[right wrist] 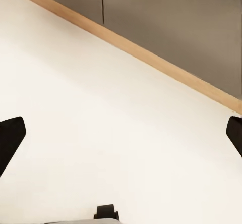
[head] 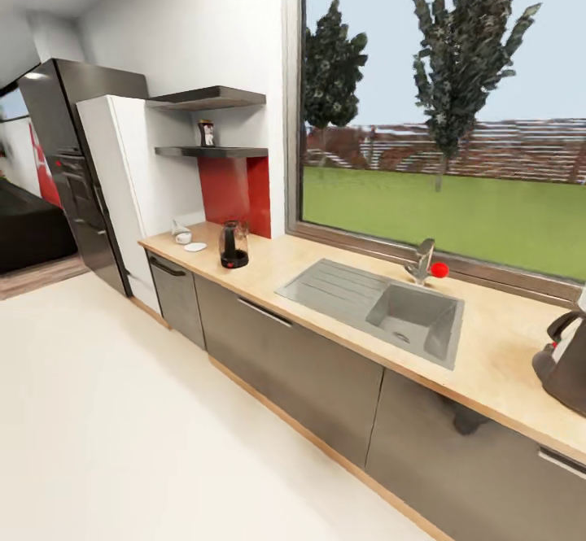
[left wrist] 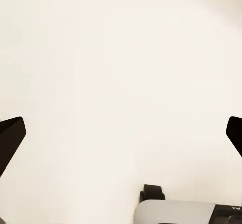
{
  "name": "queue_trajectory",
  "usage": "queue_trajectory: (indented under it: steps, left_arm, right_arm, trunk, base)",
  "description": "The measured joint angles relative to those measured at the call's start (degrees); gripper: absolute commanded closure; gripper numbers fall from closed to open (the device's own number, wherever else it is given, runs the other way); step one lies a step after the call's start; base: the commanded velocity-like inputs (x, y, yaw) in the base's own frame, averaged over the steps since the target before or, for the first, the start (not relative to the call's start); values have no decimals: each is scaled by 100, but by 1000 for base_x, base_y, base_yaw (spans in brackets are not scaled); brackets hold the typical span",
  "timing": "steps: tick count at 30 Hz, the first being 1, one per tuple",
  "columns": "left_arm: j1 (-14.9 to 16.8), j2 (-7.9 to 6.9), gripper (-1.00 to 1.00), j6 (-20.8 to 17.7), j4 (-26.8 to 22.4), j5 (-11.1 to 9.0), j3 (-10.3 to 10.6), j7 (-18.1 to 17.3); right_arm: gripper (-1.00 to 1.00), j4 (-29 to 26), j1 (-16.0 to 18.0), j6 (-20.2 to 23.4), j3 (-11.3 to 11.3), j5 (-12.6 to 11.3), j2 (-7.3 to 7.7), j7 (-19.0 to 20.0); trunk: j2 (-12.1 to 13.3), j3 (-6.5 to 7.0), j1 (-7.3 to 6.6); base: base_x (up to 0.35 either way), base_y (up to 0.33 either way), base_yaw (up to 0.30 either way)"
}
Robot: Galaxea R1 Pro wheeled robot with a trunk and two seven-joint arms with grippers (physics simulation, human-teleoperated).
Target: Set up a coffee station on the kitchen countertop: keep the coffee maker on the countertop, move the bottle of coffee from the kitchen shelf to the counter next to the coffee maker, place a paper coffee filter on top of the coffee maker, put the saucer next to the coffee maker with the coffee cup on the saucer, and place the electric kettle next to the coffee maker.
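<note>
Both grippers spread wide and empty: left gripper (left wrist: 121,128) with black fingertips (left wrist: 11,135) at the frame edges over bare cream floor (left wrist: 116,57), right gripper (right wrist: 121,128) likewise open, above the same floor with the wooden plinth (right wrist: 151,57) and glossy grey cabinet fronts (right wrist: 171,17) ahead of its tips; nothing pinched, nothing within reach of either. Seen from the head, long light beige wood-grain countertop (head: 325,268) well ahead of both tools; tall drip coffee maker with dark grey shell (head: 566,366) at the near right end, cut by the frame edge; rounded clear glass electric kettle with black handle (head: 233,246) far along the slab, beyond the grey inset sink (head: 382,305); small flat white saucer (head: 195,246) and tiny white coffee cup (head: 184,237) just past the kettle, cup beside the saucer and not on it, touching or apart too small to tell; squat dark jar of coffee (head: 207,133) up on the lower dark wall shelf (head: 213,151), above the red backsplash (head: 236,191); paper filter not made out. Judged an approach stage, every placement still to do. Likely risks: driving in too close and clipping the cabinet fronts with a low-hanging arm; reaching for the high jar at full stretch and knocking it off the shelf; grabbing the kettle off-centre by its glass body and tipping it; sliding the cup off the counter edge during a hurried pinch.
</note>
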State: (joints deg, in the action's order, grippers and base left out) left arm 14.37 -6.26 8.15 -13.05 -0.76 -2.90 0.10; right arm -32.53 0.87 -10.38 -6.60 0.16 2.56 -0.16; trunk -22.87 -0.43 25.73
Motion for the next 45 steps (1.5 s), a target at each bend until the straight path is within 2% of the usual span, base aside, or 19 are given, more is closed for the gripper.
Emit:
queue_trajectory:
  steps: [24, 30, 35, 45]
  left_arm:
    - [0, -6, -100, 3, -5, 0, 0, -5]
    - [0, -1, -100, 235, 4, 12, 0, -14]
    - [0, 0, -100, 287, 4, 12, 0, -13]
    - [2, -3, -100, 291, 7, 12, 0, -5]
  right_arm:
    - [-100, 0, 0, 1, 8, 0, 0, 0]
    - [-100, -1, 0, 0, 8, 0, 0, 0]
    - [-100, -1, 0, 1, 8, 0, 0, 0]
    - [-100, -3, -2, -7, 15, 7, 4, 7]
  trunk:
    - [0, 0, 0]
    - [0, 0, 0]
    - [1, 0, 0]
    - [0, 0, 0]
  base:
    - [288, 214, 278]
    - [324, 105, 278]
    - [331, 86, 270]
    - [332, 85, 51]
